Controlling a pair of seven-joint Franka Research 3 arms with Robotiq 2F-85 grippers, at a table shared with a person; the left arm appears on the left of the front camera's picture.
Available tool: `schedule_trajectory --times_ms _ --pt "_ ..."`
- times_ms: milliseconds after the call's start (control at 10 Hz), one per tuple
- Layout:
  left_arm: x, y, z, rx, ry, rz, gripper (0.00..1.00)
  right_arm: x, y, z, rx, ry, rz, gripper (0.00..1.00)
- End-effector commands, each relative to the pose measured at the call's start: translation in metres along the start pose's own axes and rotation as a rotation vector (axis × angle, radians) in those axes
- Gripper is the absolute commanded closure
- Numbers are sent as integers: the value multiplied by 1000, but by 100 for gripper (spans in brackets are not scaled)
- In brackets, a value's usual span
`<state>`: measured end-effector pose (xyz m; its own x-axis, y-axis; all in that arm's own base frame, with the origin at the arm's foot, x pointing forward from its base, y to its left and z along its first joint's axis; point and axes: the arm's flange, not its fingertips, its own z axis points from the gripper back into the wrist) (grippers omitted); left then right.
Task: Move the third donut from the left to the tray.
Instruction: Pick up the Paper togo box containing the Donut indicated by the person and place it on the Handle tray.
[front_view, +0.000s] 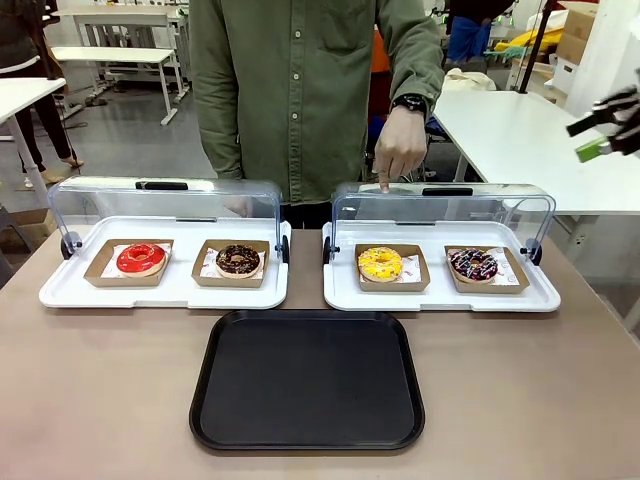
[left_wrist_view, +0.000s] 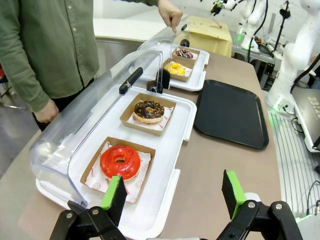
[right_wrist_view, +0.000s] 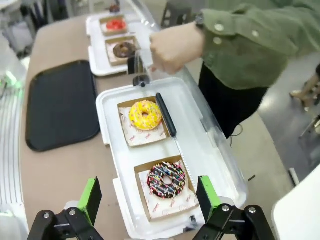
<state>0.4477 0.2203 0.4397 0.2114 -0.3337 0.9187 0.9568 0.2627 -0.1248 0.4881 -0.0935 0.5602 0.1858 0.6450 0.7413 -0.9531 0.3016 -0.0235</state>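
Gaping wide: left end effector (left_wrist_view: 174, 187), right end effector (right_wrist_view: 149, 194); blurred hand (right_wrist_view: 172, 47) near third donut (right_wrist_view: 145, 115).

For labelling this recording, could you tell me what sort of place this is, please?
Likely a robotics lab staged as a bakery counter: a yellow-iced donut sits in a lidded white display tray, but plain white work tables and cardboard boxes stand behind.

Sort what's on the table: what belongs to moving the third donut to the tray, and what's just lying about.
For the job: yellow donut on its cardboard square; black tray; the person's hand pointing above that donut.
Lying about: red donut; chocolate donut; sprinkled dark donut; left white tray.
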Motion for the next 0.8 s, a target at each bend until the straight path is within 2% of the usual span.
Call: schedule_trajectory --times_ms 0,200,400,500,700 --pt "2 -1 0 -3 5 0 0 26 6 -34 -16 117 -9 0" --pt "2 -1 0 -3 5 0 0 49 21 -67 -62 171 -26 0" --pt "2 -1 0 -3 5 0 0 52 35 -79 -71 162 -70 0" --pt "2 -1 0 -3 5 0 0 56 14 -73 -37 140 -1 0" --pt "2 -1 0 -3 5 0 0 56 14 -73 -37 140 -1 0"
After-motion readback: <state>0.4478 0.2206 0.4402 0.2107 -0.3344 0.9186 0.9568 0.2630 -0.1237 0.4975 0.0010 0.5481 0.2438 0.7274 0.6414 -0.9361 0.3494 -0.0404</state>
